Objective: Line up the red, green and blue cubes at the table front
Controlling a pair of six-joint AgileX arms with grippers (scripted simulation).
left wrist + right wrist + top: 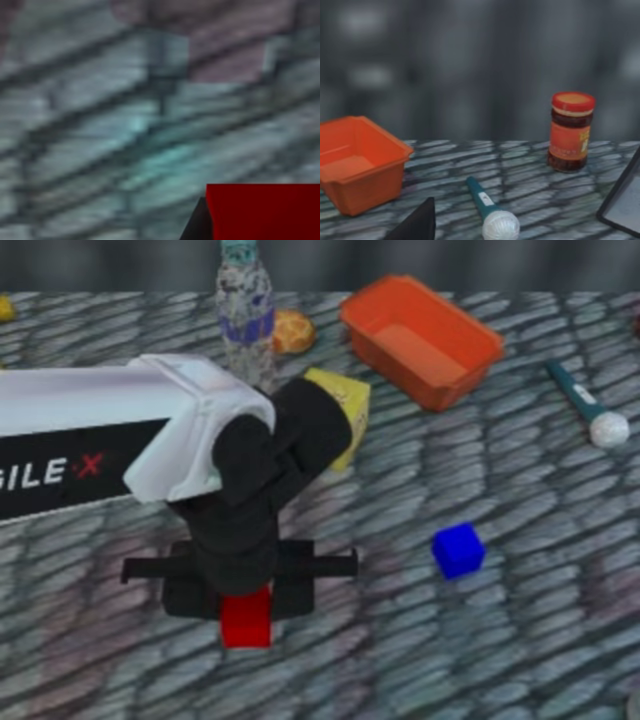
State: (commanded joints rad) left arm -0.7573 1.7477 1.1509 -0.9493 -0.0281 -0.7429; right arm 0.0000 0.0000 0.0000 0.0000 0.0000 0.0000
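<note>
Near the table [520,640] front, left of centre, the red cube [246,625] sits between the jaws of my left gripper [246,612], which reaches straight down and is shut on it. In the left wrist view the red cube [265,212] presses against one dark finger [199,225]. The blue cube [458,550] lies alone to the right, well apart from the gripper. The green cube is hidden. My right arm is outside the top view; in its wrist view a single dark finger [420,222] shows far to one side, open with nothing held.
Behind the left arm are a pale yellow block [345,410], a bottle [245,320] and a bread roll [293,332]. An orange bin [420,340] and a teal microphone [590,405] lie at the back right. A red-lidded jar [571,131] stands farther off.
</note>
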